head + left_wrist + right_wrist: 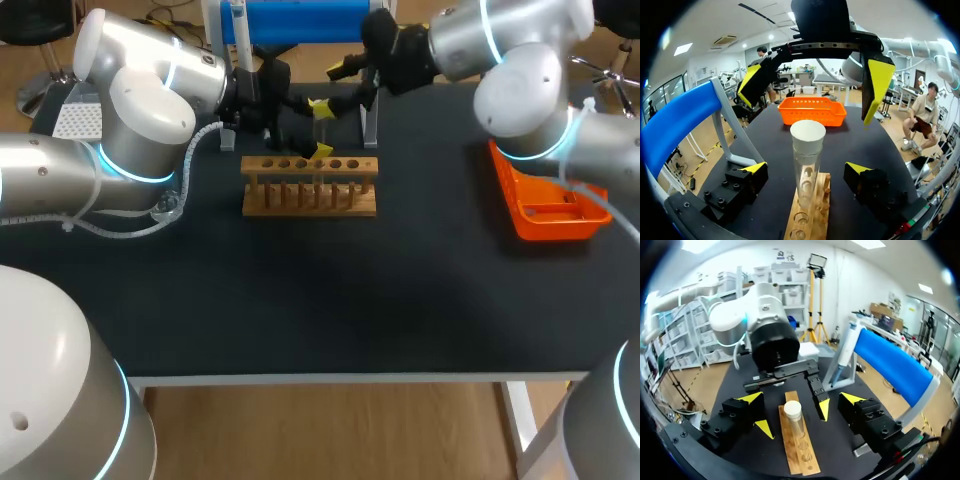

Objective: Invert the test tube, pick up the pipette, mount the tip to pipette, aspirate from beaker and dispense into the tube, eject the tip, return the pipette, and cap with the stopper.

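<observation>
The test tube [805,176] stands upright in the wooden rack [310,198] on the tabletop [300,300], long axis vertical, white stopper [808,136] on its upper end; the left hand [806,169] flanks it, fingers apart, untouching; the right hand [802,399] hangs higher, fingers likewise spread.

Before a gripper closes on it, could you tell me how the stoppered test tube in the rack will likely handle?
The test tube looks like clear glass, so it is probably fragile and slippery under a hard squeeze. It stands tall and narrow in the wooden rack, so a sideways push would likely tilt it.
</observation>
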